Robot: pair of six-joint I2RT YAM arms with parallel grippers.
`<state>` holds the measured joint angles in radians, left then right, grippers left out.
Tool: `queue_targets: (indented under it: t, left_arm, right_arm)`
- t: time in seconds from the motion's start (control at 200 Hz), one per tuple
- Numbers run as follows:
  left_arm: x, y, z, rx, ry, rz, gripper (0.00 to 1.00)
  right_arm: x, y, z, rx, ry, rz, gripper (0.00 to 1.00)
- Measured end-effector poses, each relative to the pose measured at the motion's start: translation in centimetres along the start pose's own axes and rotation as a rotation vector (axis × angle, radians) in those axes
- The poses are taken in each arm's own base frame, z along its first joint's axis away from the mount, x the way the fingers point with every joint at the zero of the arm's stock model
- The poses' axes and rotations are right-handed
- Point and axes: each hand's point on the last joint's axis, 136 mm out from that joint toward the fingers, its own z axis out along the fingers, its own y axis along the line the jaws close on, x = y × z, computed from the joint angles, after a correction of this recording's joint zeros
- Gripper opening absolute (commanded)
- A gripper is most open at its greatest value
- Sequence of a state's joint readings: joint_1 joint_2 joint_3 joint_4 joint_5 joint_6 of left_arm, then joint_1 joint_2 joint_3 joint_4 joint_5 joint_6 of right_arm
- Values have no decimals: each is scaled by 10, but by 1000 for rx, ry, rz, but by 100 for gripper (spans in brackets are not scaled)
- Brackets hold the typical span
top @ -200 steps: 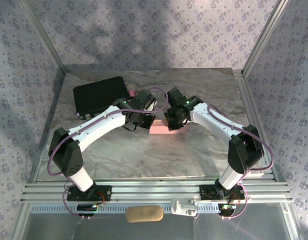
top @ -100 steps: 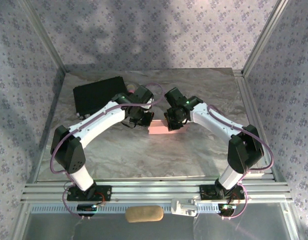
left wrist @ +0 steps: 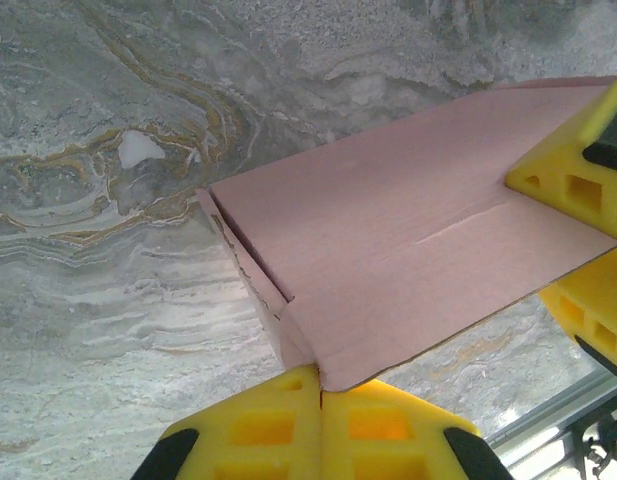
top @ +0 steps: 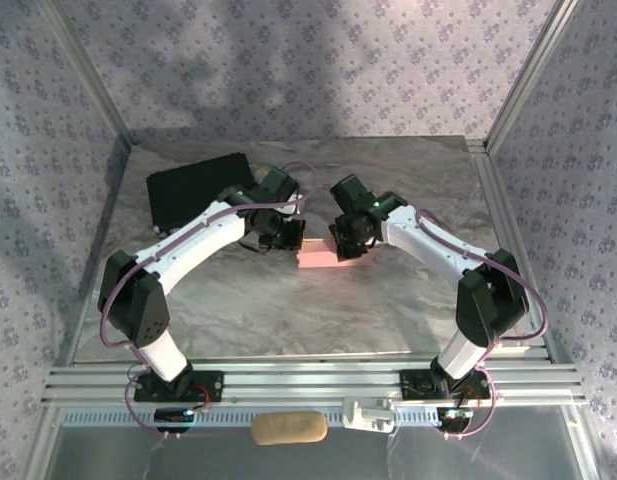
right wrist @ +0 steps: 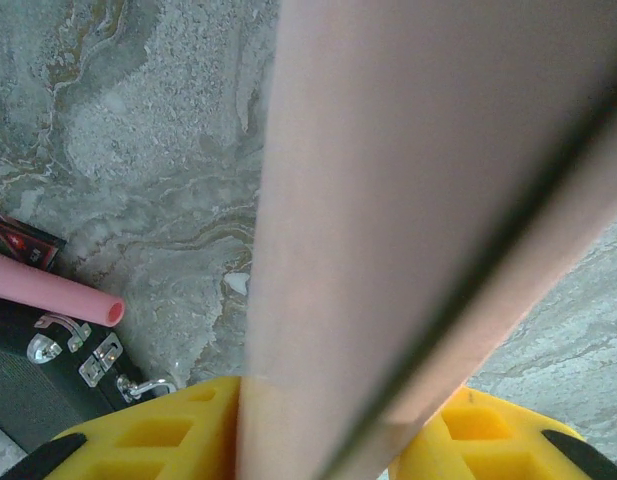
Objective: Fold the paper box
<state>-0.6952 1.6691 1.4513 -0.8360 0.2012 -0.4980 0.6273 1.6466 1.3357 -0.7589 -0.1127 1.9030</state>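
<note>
On the marble table [top: 288,310], the black case [top: 188,190] and the pale pink paper box [top: 323,258] at mid-table have not shifted. The left gripper [left wrist: 321,400], pinched tight on the box's corner, has turned in place. The right gripper [right wrist: 328,420] keeps clamping a panel.

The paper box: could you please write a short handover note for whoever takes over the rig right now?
Left gripper: shut on a corner of the box flap.
Right gripper: clamped across the box's other end.
Box: held between both arms at the middle of the table, right of the black case.
Done: walls up, pink flap folded over the top.
Left: probably tuck that flap's edge in. I cannot tell whether the tabs are locked.
</note>
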Motion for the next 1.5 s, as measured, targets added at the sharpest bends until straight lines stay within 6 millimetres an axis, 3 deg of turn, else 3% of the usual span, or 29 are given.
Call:
queue_targets:
  t: [1.499]
  left_arm:
    - [-2,0,-1,239,77,-47,0]
  right_arm:
    - [-7,3,-1,7,29,-25,39]
